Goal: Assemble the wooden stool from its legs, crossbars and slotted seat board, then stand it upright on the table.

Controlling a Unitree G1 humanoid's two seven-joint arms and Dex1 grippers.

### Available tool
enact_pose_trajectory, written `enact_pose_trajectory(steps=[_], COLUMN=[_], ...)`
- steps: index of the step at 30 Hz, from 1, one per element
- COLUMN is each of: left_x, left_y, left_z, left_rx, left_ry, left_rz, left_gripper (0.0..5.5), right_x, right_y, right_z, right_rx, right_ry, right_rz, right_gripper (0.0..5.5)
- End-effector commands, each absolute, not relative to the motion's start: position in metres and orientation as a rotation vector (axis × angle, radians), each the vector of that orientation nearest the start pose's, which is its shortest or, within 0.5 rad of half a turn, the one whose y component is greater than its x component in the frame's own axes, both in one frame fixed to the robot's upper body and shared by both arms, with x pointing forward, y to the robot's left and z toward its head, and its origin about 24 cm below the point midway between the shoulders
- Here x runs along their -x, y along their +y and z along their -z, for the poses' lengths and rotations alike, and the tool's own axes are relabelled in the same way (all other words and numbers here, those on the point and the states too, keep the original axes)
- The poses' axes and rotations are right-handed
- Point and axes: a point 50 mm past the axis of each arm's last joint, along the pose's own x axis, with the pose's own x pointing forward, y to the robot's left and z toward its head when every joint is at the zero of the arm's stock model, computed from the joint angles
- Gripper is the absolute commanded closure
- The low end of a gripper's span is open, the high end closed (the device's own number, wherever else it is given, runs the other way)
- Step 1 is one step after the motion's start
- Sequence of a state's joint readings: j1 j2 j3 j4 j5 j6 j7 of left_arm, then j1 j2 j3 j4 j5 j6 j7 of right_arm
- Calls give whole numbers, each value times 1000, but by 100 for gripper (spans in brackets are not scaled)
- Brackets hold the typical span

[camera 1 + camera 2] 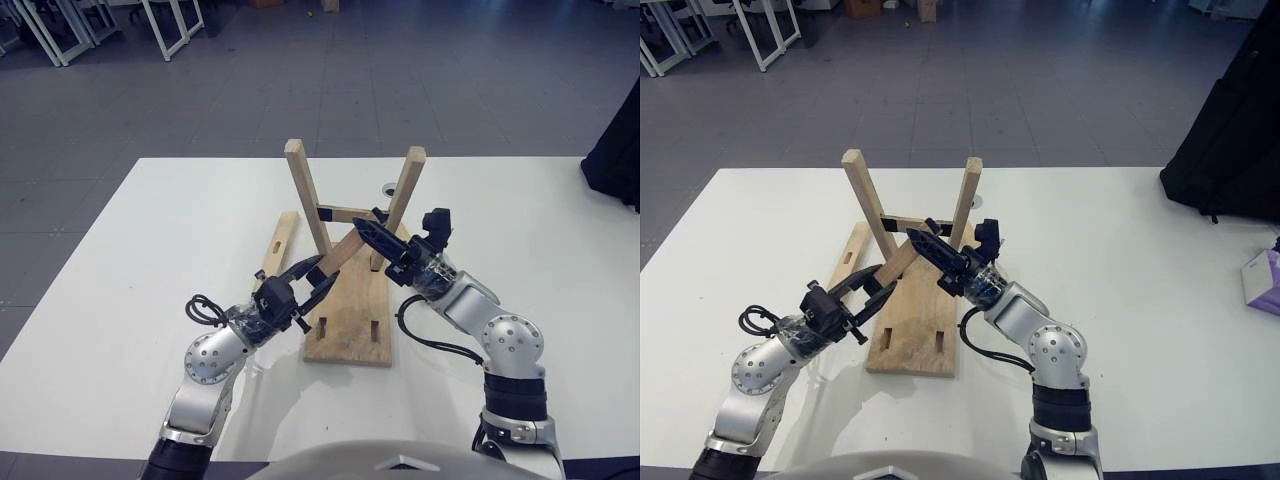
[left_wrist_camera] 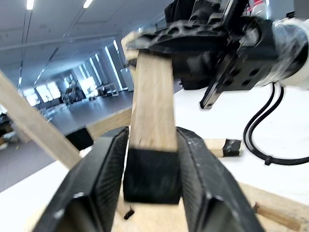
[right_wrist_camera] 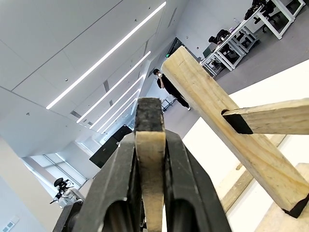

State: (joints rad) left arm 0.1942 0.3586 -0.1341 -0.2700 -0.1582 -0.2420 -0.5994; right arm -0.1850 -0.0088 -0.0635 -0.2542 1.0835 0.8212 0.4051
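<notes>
Both grippers are on the same piece here: the left gripper [image 1: 322,275] is clamped on the lower, black-wrapped end of a pale wooden bar [image 1: 343,255], and the right gripper [image 1: 366,230] is pinched tight across the thin edge of its upper end, so the bar hangs slanted between them. Directly below the left gripper lies the one flat, light-wood slotted seat board [image 1: 350,325], resting on the white surface [image 1: 150,260]. Just beyond the right gripper two square wooden legs stand splayed in a V, one [image 1: 305,195] to its left and one [image 1: 405,195] close on its right, joined by a single thin crossbar [image 1: 345,213] with a dark tip. One more wooden leg [image 1: 280,243] lies flat on the surface, just to the outer side of the left gripper, and another below the right gripper. That makes one board, two standing legs, two lying legs, one fitted crossbar and the bar in hand. This timber looks stiff and light, smooth enough to twist in a narrow grip, and the standing V looks easy to knock over. Holding near the ends, as now, seems best for steering a tip into a slot.
</notes>
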Motion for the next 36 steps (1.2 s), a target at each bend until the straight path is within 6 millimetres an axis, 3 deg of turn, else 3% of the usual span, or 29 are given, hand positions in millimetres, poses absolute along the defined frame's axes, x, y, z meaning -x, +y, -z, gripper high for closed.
enact_pose_trajectory(steps=[1, 5, 8, 11, 15, 19, 23, 27, 36], left_x=[-199, -195, -198, -199, -205, -205, -209, -211, -213], left_y=[149, 153, 155, 158, 161, 167, 165, 159, 160], left_z=[-73, -71, -72, -72, -73, -73, -74, -71, -62], left_rx=[-204, -179, -172, -170, -166, -172, -172, -177, -260], left_ry=[-195, -195, -201, -196, -187, -166, -163, -156, -96], left_rz=[716, 627, 576, 539, 556, 552, 561, 588, 577], left_gripper=[307, 284, 284, 284, 284, 284, 284, 284, 284], right_x=[-255, -265, -270, -258, -258, -276, -302, -318, -317], right_y=[-86, -94, -118, -142, -172, -200, -194, -178, -153], right_z=[-122, -121, -122, -107, -95, -106, -123, -116, -92], right_rx=[-952, -945, -910, -797, -642, -519, -465, -434, -394], right_ry=[125, 131, 125, 210, 231, 134, 11, 4, 73], right_rz=[-969, -972, -956, -938, -727, -518, -419, -352, -348], right_gripper=[512, 512, 512, 512, 512, 512, 512, 512, 512])
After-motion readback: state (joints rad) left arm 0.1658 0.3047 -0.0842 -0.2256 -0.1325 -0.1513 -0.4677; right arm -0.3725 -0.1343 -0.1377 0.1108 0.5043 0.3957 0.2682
